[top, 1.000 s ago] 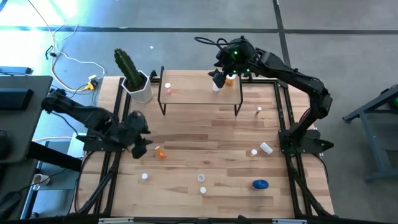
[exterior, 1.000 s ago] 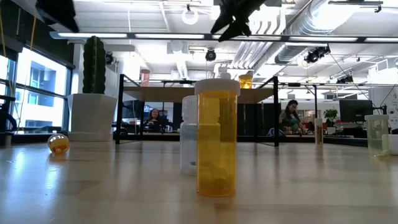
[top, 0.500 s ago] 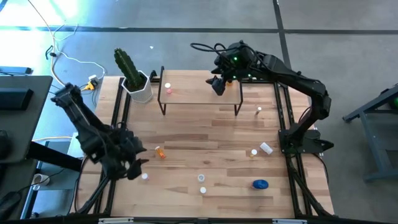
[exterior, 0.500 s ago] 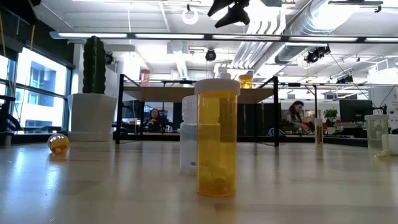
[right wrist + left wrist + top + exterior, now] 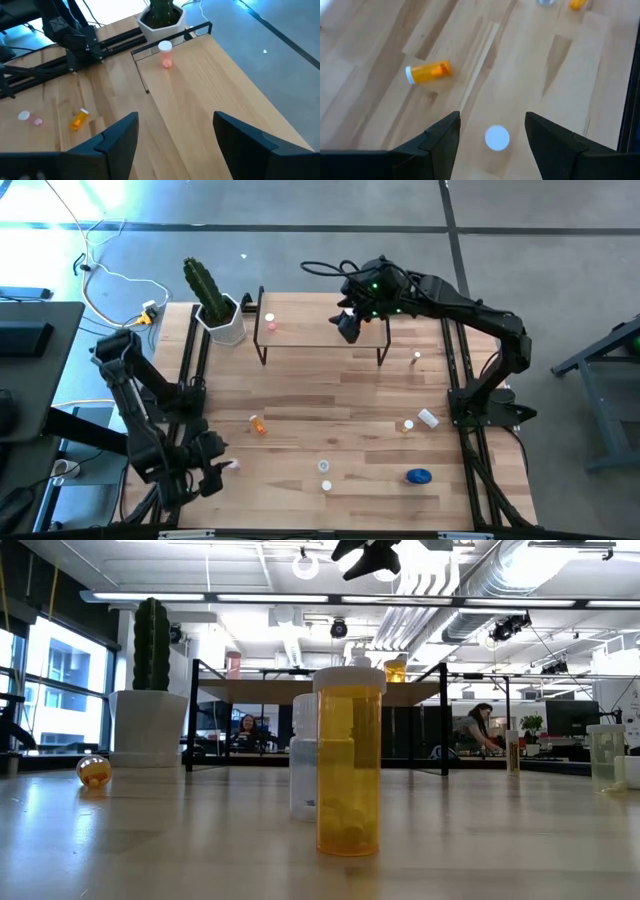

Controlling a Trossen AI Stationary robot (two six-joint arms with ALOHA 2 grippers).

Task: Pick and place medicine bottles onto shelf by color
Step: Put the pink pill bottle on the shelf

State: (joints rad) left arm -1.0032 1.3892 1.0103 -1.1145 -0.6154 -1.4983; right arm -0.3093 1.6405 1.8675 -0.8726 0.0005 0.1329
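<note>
The shelf [image 5: 320, 330] stands at the table's far side; a pink bottle [image 5: 165, 54] stands upright on its left end and an orange one [image 5: 396, 670] on its right part. My right gripper [image 5: 347, 326] hovers open above the shelf's right half, holding nothing. My left gripper [image 5: 215, 472] is open near the table's near-left corner. Its fingers stand on either side of a white-capped pinkish bottle [image 5: 497, 138] below them, without touching it. An orange bottle [image 5: 427, 72] lies on its side a little farther in.
A white cactus pot [image 5: 222, 320] stands left of the shelf. More bottles are scattered on the table: a squat blue one [image 5: 418, 476], two small ones [image 5: 325, 475] near the middle of the near edge, an orange one [image 5: 407, 424] and a white one [image 5: 428, 418] at the right.
My left arm has swung from the middle of the table's left side toward the near edge, past the lying orange bottle, and now hangs over the white-capped bottle. My right gripper has risen and drifted a little toward the shelf's front, away from the orange bottle there.
</note>
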